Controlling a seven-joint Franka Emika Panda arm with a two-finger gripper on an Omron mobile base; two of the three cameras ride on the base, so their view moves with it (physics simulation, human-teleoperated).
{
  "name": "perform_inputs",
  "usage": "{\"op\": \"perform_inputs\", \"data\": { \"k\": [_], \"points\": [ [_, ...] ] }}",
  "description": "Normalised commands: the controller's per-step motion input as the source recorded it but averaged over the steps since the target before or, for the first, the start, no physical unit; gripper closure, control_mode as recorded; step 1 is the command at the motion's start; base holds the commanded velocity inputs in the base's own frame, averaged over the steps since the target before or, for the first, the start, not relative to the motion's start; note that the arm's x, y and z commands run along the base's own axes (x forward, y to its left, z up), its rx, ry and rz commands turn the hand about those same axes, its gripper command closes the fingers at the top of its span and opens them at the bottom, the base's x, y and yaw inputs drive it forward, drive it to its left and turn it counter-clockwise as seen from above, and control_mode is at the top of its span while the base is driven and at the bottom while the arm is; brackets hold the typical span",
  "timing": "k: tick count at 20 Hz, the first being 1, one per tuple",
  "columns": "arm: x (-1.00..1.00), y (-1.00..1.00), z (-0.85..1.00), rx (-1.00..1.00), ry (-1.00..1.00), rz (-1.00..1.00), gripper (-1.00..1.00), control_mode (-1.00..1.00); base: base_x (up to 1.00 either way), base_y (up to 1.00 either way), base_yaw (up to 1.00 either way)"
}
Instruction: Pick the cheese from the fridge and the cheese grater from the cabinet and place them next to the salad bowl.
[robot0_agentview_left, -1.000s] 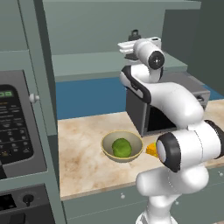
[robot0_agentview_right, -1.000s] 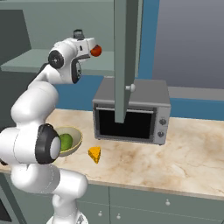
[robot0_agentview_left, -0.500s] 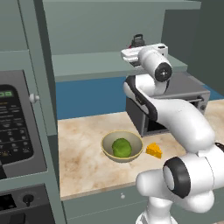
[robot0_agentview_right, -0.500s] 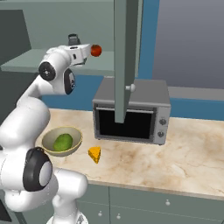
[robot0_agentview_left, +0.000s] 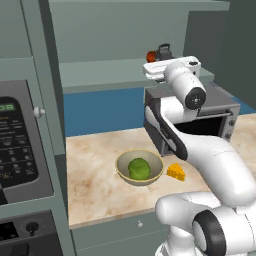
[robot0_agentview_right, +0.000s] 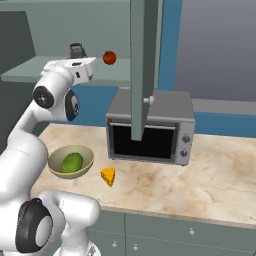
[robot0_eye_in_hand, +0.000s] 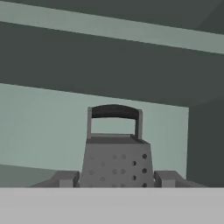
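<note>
Up by the plain shelf of the muted grey-green wall cabinet (robot0_agentview_left: 100, 75), the gripper (robot0_eye_in_hand: 116, 177) has its two dark fingers (robot0_eye_in_hand: 65, 178) set on either side of the small dark grey box grater (robot0_eye_in_hand: 116, 151), hard against its lower flanks. They look clamped on it, though the contact sits right at the bottom edge of the hand view and cannot be made out fully. The grater is held upright, lifted off the shelf, its loop handle on top. Just beside it lies a small round red fruit (robot0_agentview_right: 109, 57).

Below, on the marbled beige worktop (robot0_agentview_right: 210, 180), the small yellow-orange cheese wedge (robot0_agentview_right: 108, 176) already rests just beside the round beige-tan salad bowl (robot0_agentview_right: 71, 161) with its green lettuce ball, in front of the boxy grey microwave (robot0_agentview_right: 150, 127).

So the cheese looks delivered and the grater is in hand. Next, I judge, comes carrying the grater on out of the cabinet, then lowering it beside the bowl.

From both base views the white wrist hides the grater's body, leaving little more than its top visible.
</note>
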Motion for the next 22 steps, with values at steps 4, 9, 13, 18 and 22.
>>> {"op": "perform_inputs", "data": {
  "k": [4, 9, 13, 18, 22],
  "points": [
    [-0.76, 0.11, 0.05, 0.07, 0.0, 0.0, 1.0, -1.0, 0.0, 0.0, 0.0],
    [-0.84, 0.09, 0.19, 0.08, 0.03, 0.0, 1.0, -1.0, 0.0, 0.0, 0.0],
    [-0.8, 0.1, -0.01, 0.04, 0.15, 0.0, 1.0, -1.0, 0.0, 0.0, 0.0],
    [-0.52, 0.49, -0.35, 0.0, 0.09, 0.0, 1.0, -1.0, 0.0, 0.0, 0.0],
    [-0.43, 0.39, -0.62, 0.0, 0.14, 0.0, 1.0, -1.0, 0.0, 0.0, 0.0]
  ]
}}
